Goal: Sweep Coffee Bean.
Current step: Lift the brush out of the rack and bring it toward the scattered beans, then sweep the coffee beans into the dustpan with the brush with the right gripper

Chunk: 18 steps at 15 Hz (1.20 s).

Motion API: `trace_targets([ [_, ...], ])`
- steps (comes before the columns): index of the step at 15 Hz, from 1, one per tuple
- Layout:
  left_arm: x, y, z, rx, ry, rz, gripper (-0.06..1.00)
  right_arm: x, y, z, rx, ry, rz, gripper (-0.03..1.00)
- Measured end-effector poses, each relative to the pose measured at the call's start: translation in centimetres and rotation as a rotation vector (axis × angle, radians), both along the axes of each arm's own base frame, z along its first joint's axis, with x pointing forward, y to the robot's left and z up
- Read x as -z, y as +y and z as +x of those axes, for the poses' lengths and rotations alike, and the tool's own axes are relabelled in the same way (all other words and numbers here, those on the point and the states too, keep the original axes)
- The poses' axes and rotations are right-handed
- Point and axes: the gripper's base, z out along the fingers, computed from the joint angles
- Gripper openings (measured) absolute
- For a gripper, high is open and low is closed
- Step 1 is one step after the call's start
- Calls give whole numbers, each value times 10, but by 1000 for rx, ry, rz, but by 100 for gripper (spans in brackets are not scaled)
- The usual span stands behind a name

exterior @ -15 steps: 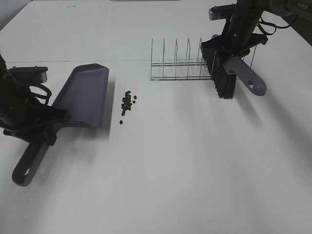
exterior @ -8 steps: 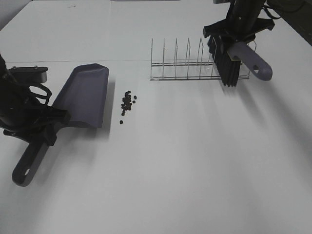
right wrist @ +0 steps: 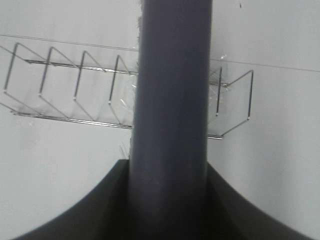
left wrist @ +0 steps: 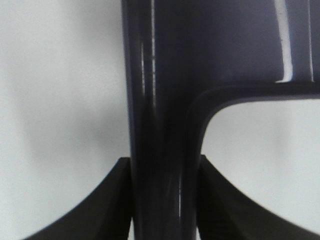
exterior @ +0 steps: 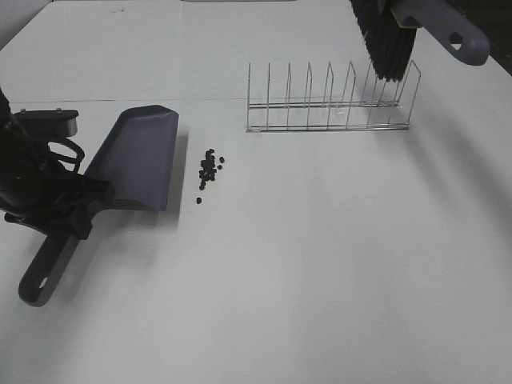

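I note left gripper (left wrist: 162, 192) clamped on dustpan (exterior: 140, 156) handle, coffee beans (exterior: 209, 167) beyond the pan from it; right gripper (right wrist: 168, 180) clamped on brush (exterior: 388, 40) handle, bristles apparently above the rack (exterior: 328, 108).

A wire rack (exterior: 326, 128) stands on the white table (exterior: 320, 280) toward its far right corner (thin prongs upright in a single row), lying parallel to the far edge, just beside a faint seam (exterior: 96, 102).
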Motion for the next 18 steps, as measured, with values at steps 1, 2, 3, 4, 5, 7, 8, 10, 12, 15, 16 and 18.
trace_targets([
  [1, 0, 1, -1, -20, 11, 5, 35, -7, 9, -6, -21, -8, 11, 31],
  [2, 0, 0, -1, -37, 17, 17, 35, -9, 18, -12, -41, 1, 14, 31],
  [3, 1, -1, -2, -48, 18, 32, 35, -10, 26, -20, -61, 17, 11, 31],
  [4, 1, -6, -4, -37, 15, 52, 35, -10, 32, -28, -77, 36, 8, 31],
  [5, 1, -9, -5, -35, 13, 61, 35, -9, 36, -32, -87, 49, 5, 31],
  [7, 6, -19, -7, -44, 18, 76, 35, 0, 50, -43, -120, 97, -6, 31],
  [8, 12, -19, -7, -49, 31, 84, 35, 6, 59, -47, -139, 116, -12, 31],
  [10, 28, -20, -6, -52, 65, 96, 35, 21, 83, -58, -186, 165, -29, 31],
  [12, 42, -25, -6, -38, 76, 101, 35, 40, 109, -74, -209, 220, -60, 31],
  [15, 49, -28, -4, -37, 86, 101, 35, 79, 144, -92, -229, 221, -147, 31],
  [16, 49, -28, -3, -37, 85, 100, 35, 92, 150, -92, -244, 230, -175, 31],
  [18, 49, -28, -3, -37, 85, 100, 35, 113, 157, -91, -258, 260, -210, 31],
])
